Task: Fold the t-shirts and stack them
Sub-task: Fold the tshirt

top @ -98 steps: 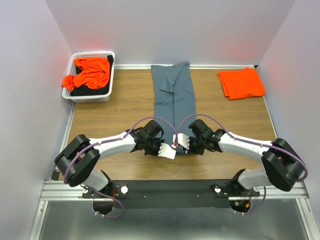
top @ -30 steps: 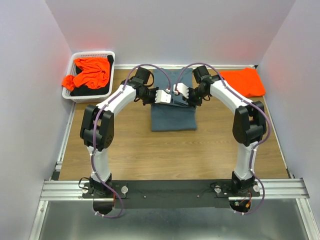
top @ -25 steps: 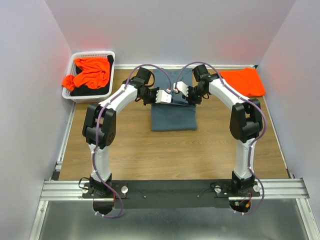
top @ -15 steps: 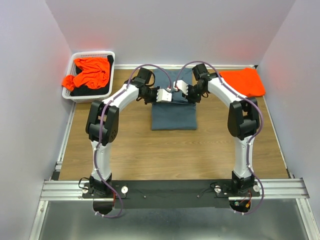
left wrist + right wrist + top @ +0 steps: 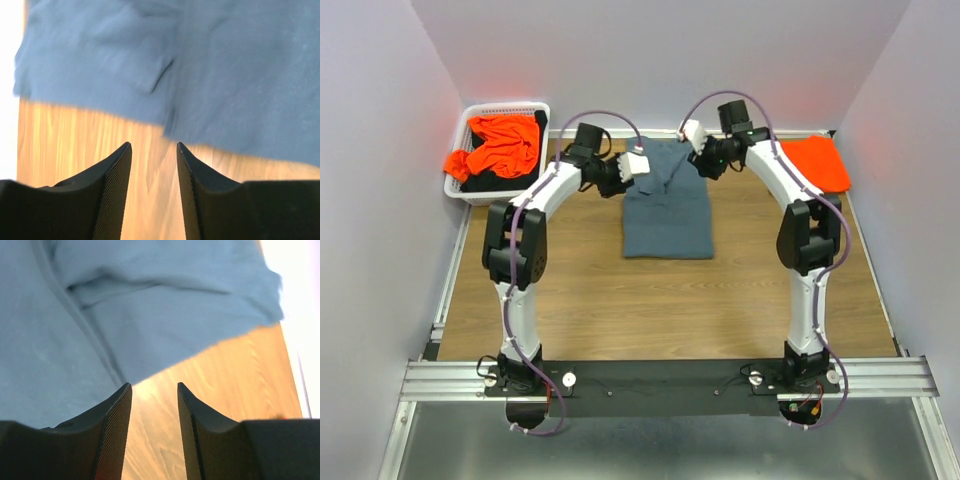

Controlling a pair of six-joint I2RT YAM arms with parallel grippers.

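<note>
L gripper [image 5: 638,163] & R gripper [image 5: 693,133], both part-open & empty, hover over far corners of blue-grey t-shirt [image 5: 666,212], folded flat on table [image 5: 570,270] toward the back; judge: lift clear w/o snagging cloth, then regrip to stack on folded orange t-shirt [image 5: 816,164].

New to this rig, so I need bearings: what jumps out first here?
Two arms arch over a folded blue-grey t-shirt at the table's far middle, the left hand and right hand open and empty near its far corners. Bright orange draws the eye next: a folded orange t-shirt far right, a crumpled orange t-shirt spilling from the white basket far left.
</note>
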